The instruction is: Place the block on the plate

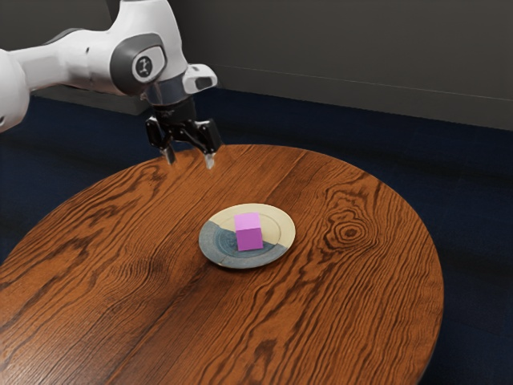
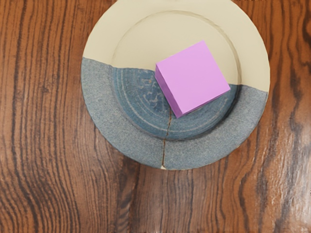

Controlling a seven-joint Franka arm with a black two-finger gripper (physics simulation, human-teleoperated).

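With my black claw spread, I should rise gently, leaving the pink cube on the round blue-and-cream plate.

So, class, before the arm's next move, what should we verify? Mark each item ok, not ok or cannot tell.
1. Pink cube-shaped block on the round cream-and-blue plate: ok.
2. Block flat, not tipped: ok.
3. Plate resting on the round brown wooden table: ok.
4. Black two-finger end effector open: ok, fingers apart.
5. End effector away from the block: ok, raised and off to one side.
6. Plate uncracked: cannot tell; a thin brown line crosses its blue part.
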